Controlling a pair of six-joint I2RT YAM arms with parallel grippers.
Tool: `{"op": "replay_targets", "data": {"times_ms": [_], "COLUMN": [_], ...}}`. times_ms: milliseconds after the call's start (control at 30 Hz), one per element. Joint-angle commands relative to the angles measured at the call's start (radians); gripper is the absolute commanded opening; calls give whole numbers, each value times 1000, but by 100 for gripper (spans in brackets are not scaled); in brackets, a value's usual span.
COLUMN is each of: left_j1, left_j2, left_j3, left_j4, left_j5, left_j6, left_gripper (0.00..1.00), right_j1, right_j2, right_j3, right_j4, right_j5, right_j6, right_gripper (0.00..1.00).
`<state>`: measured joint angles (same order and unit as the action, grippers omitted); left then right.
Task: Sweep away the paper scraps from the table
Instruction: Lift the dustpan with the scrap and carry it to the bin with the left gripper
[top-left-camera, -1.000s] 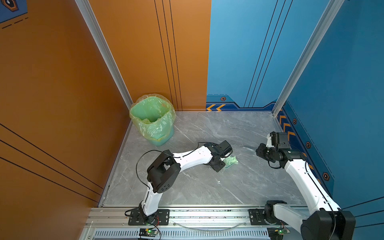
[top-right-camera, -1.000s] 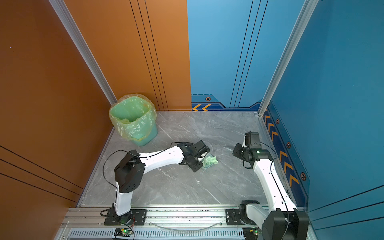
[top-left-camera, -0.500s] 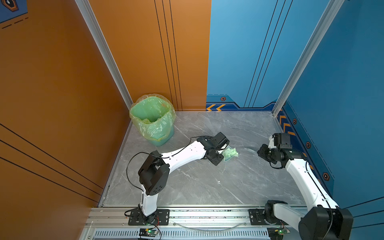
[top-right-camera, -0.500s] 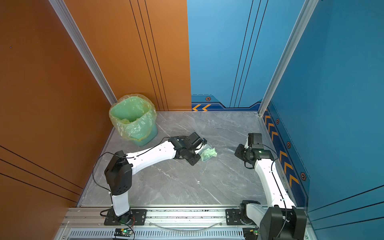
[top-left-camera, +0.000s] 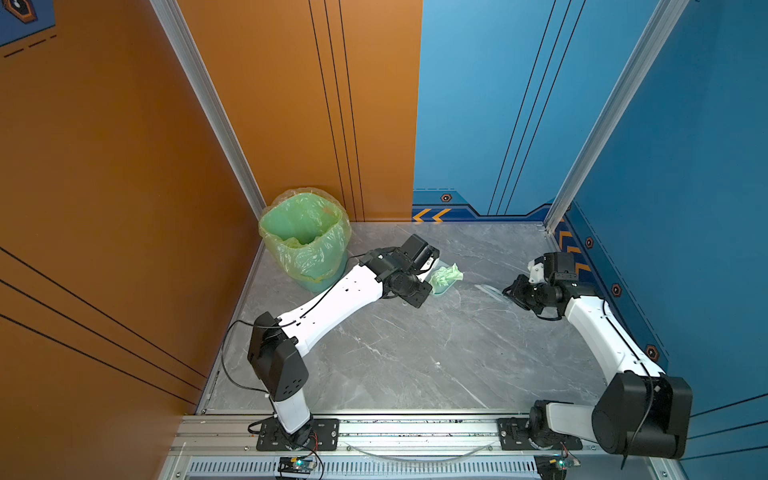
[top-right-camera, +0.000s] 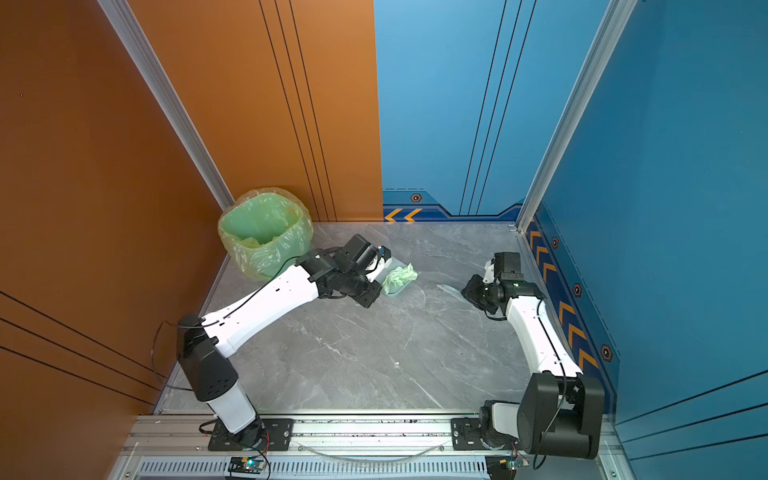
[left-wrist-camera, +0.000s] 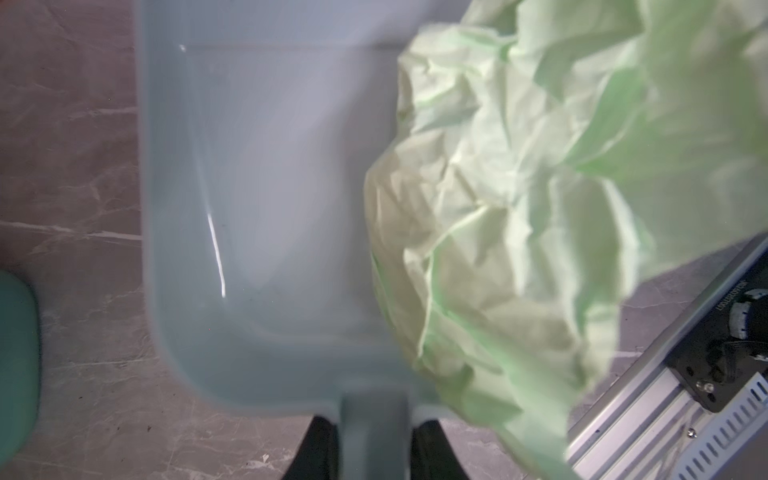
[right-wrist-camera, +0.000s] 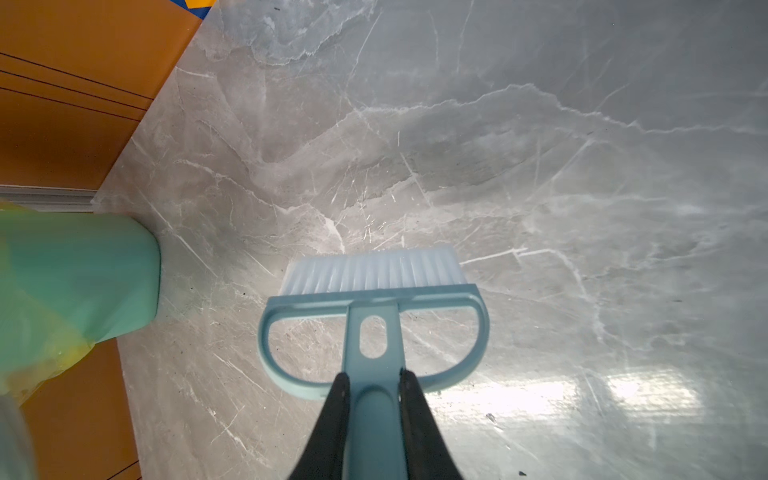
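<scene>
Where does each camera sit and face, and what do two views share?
Top views: high above the front rail, looking down on table, bin, left arm, right arm.
Left wrist: looks into the dustpan holding a green paper scrap; left pincer grips its handle.
Right wrist: looks along the brush at table; right pincer grips it.
Shared: scrap, top and left wrist.

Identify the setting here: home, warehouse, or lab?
Probably a lab robot test cell: left arm and right arm bolted to an aluminium rail, a marble-pattern table boxed in by orange panels and blue panels.
</scene>
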<state>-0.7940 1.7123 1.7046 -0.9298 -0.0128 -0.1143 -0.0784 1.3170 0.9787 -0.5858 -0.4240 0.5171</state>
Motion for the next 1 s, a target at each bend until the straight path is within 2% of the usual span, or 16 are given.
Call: {"op": "replay_targets", "data": {"times_ms": [0, 133, 400, 633, 967], "left_j1": [12, 41, 133, 296, 530], "left_j2": [-52, -101, -204, -274, -350], "left_j3": [55, 100, 121, 124, 124], "left_j4": [-102, -159, -182, -186, -211], "left_j5": [-47, -76, -118, -146, -99], "left_j6": [-13, -15, -3, 13, 41], "left_gripper": [0, 0, 0, 0, 0], "right_j1": [6, 22, 80, 118, 195], "right_j2": [28, 54, 82, 131, 213], "right_j3": [26, 25, 30, 55, 151], "right_j4": [33, 35, 28, 65, 46], "right_j5": [-56, -101, -94, -198, -191], "right_j6": [20, 21, 9, 37, 29], "right_gripper": [0, 0, 0, 0, 0]}}
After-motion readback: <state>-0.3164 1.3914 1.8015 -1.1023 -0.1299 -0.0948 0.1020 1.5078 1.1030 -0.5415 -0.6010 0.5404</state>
